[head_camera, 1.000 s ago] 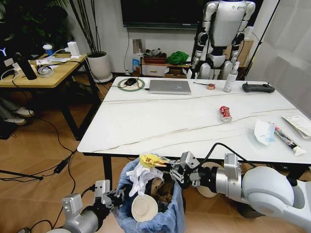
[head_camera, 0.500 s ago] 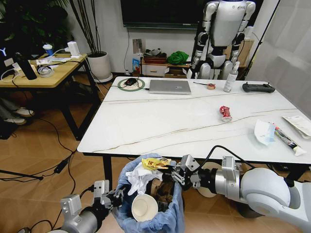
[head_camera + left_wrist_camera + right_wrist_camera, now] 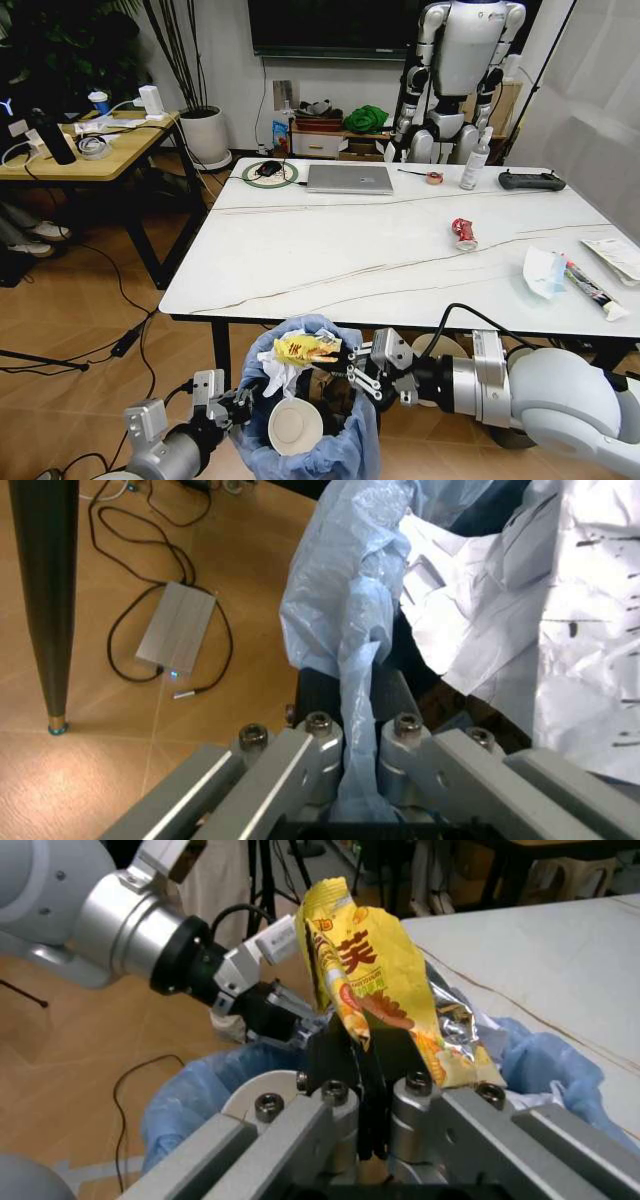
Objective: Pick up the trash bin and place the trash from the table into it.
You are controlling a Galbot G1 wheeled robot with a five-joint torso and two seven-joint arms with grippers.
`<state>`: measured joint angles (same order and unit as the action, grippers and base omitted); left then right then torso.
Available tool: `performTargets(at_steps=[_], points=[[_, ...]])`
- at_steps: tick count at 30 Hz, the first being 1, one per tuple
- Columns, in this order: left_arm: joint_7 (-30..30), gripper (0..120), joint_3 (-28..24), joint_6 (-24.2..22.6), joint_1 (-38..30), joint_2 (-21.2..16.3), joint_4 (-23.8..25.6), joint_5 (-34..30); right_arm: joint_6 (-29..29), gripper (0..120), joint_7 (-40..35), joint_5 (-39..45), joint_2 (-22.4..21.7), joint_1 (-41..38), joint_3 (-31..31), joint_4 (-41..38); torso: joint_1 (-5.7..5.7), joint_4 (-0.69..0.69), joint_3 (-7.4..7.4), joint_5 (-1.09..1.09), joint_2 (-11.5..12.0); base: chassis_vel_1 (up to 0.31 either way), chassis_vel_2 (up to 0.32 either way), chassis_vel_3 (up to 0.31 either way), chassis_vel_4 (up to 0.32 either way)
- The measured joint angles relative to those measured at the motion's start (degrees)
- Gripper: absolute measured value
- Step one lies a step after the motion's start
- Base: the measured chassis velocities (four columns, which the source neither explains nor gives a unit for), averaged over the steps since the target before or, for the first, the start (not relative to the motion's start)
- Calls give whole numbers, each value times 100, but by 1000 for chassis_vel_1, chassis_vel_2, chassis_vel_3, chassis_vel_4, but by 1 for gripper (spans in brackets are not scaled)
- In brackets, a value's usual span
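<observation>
The trash bin, lined with a light-blue bag, hangs in front of the table at its near edge. My left gripper is shut on the bin's rim; the bag is pinched between its fingers. My right gripper is shut on a yellow snack wrapper just over the bin's mouth, and the wrapper stands up from the jaws. Inside the bin lie white paper and a paper cup. On the table rest a red crushed can, a white-blue paper and a tube.
At the table's far edge lie a silver laptop, a spray bottle and a black controller. A humanoid robot stands behind it. A wood desk is at the left, with cables and a power brick on the floor.
My right gripper has shifted the yellow wrapper a little left, closer to the bin's mouth. The left gripper and bin have held still.
</observation>
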<state>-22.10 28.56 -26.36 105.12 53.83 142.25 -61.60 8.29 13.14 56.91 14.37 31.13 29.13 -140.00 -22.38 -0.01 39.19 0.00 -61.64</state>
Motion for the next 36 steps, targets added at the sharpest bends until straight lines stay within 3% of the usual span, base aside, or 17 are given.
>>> performTargets(at_steps=[7, 26, 32, 36], points=[[-2, 0, 5, 0, -53, -18, 0, -71, -55, 6, 56, -47, 18, -21, 37, 84, 0, 0, 0, 0, 0, 0, 0, 0, 0], [-10, 0, -2, 2, -101, -42, -76, -125, -151, 73, 14, 6, 151, -31, -175, 340, 0, -1, 0, 0, 0, 0, 0, 0, 0], [-9, 0, -8, 9, -30, 35, -94, -40, -196, 97, -1211, 461, 767, -402, -772, 630, 0, 2, 0, 0, 0, 0, 0, 0, 0], [-4, 0, -5, 12, -9, 40, -95, -19, -194, 100, -1958, 448, 1004, -290, -1129, 898, 0, 2, 1, 0, 0, 0, 0, 0, 0]])
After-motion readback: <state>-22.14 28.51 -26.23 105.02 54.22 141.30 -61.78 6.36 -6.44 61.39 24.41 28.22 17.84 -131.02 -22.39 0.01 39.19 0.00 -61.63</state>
